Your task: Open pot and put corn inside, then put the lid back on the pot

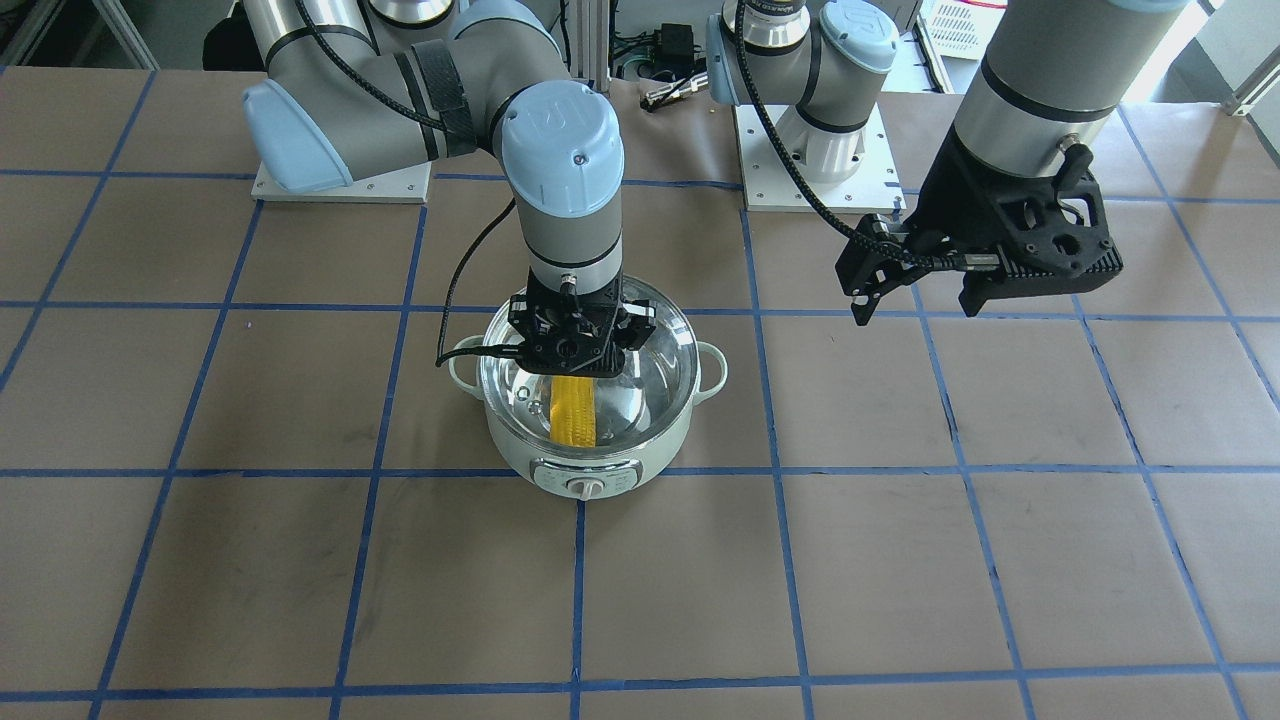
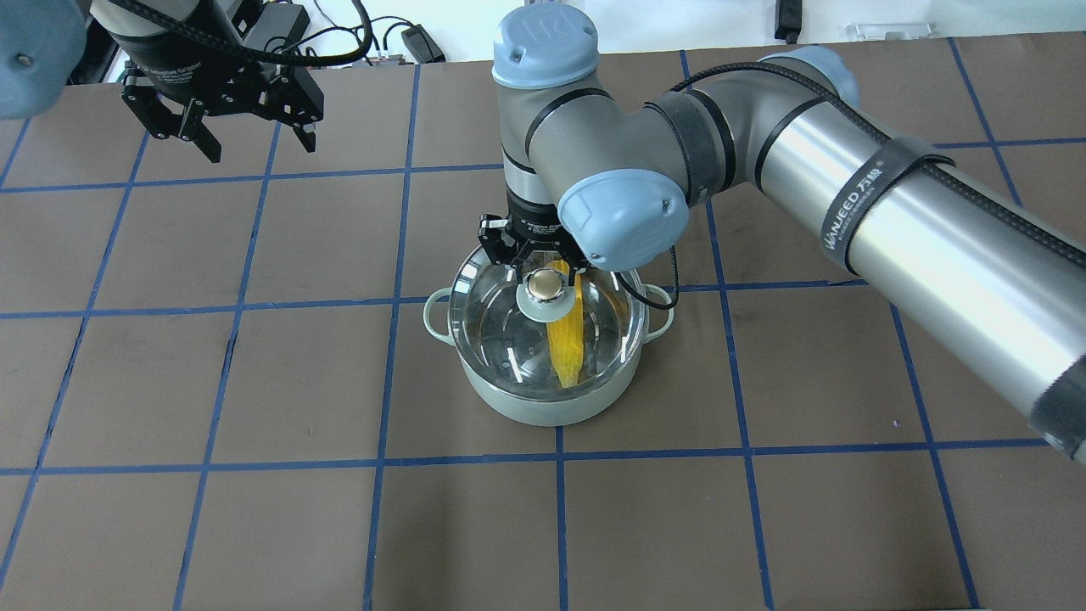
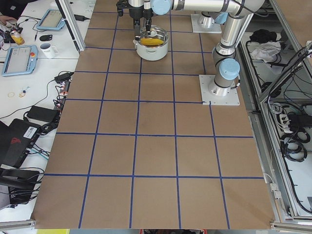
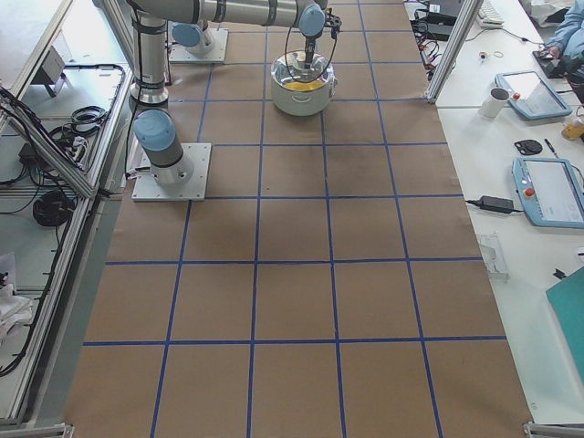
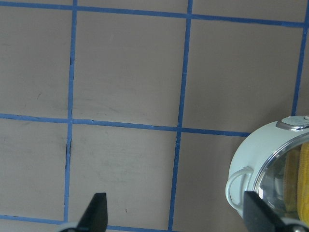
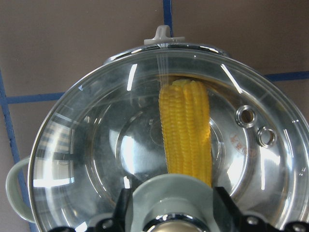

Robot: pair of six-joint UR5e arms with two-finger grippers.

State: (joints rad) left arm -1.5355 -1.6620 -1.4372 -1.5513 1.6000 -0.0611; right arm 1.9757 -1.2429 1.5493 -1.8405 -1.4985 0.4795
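The mint-green pot (image 1: 600,462) stands mid-table, also in the overhead view (image 2: 543,412). The yellow corn (image 1: 573,420) lies inside it, seen through the glass in the overhead view (image 2: 567,348) and the right wrist view (image 6: 187,130). The clear glass lid (image 2: 492,322) rests on the pot's rim. My right gripper (image 2: 545,276) is straight above the pot, opening around the lid's beige knob (image 2: 543,286). My left gripper (image 2: 225,140) is open and empty, raised well off to the pot's side, also in the front view (image 1: 920,300).
The brown table has a blue tape grid (image 2: 390,297). The two arm bases (image 1: 815,150) stand at the robot's edge of the table. In the left wrist view the pot (image 5: 246,164) sits at the right edge.
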